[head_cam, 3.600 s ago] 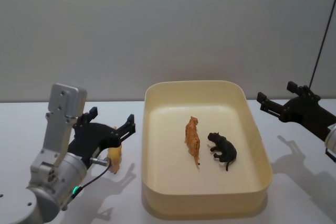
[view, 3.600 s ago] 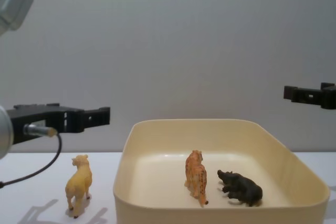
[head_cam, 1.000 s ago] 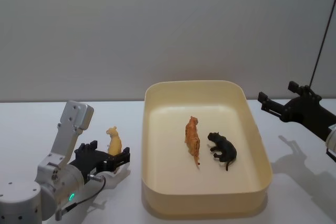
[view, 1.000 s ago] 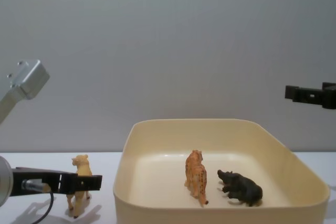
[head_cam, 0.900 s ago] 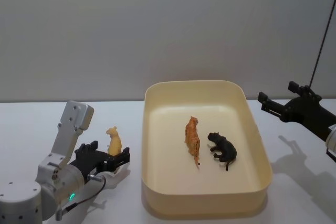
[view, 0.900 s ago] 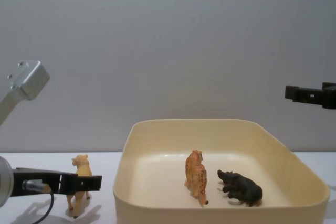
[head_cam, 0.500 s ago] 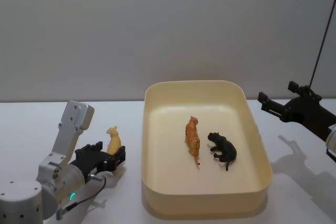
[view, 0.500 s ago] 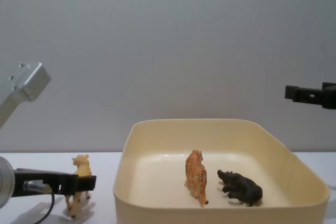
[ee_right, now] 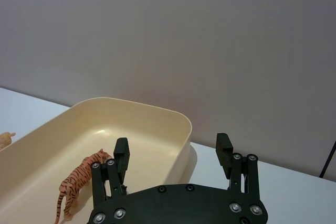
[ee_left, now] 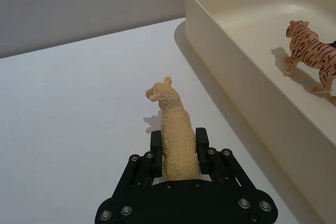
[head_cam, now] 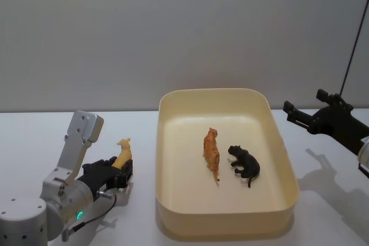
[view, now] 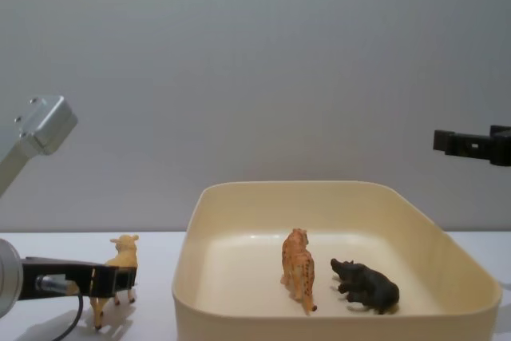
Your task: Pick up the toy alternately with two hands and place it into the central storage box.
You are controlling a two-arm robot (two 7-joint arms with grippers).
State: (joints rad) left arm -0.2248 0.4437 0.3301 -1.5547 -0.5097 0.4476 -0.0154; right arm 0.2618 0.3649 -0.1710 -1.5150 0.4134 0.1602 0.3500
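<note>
A pale yellow toy animal (ee_left: 173, 145) stands on the white table left of the central storage box (head_cam: 214, 92), a large cream-yellow tub. My left gripper (ee_left: 178, 141) is shut on the toy's body, low at the table, with the head poking out past the fingers. The same toy (head_cam: 123, 152) and left gripper (head_cam: 118, 172) show from the head, and from the chest the toy (view: 121, 257) leans a little. My right gripper (head_cam: 307, 106) hovers open to the right of the box, above the table, and holds nothing; its open fingers (ee_right: 122, 150) face the tub.
Inside the box (view: 319, 329) a striped orange tiger (head_cam: 211, 152) stands beside a black animal (head_cam: 245, 164) lying on the floor. A thin black cable (head_cam: 351, 44) runs up at the far right. The box wall (ee_left: 247, 103) rises close to the right of the held toy.
The left gripper came down around the yellow toy, and its fingers have closed on the body over the last second. The toy has tilted slightly. The right arm has not moved.
</note>
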